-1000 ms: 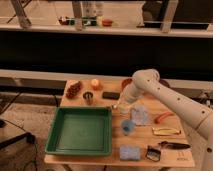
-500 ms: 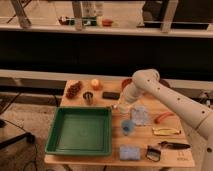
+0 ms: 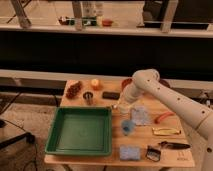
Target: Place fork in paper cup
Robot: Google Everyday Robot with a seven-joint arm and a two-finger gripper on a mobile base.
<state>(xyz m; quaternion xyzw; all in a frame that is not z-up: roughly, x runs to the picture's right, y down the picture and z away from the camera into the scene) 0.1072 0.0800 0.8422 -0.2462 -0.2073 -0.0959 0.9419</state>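
Hand (image 3: 119, 106) hangs low beside the green tray (image 3: 80, 132), its grip impossible to tell.

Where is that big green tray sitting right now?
In the camera view the green tray lies on the near left part of the wooden table, in front of the metal cup; the robot's jaws hang just beyond its far right corner.

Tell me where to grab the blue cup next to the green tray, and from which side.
Take the blue cup by its round wall just under the rim, coming from above: it seems to stand upright, and the wall of the green tray sits close beside it, crowding a sideways approach. The gripper is low over the table, beyond the tray's far right corner.
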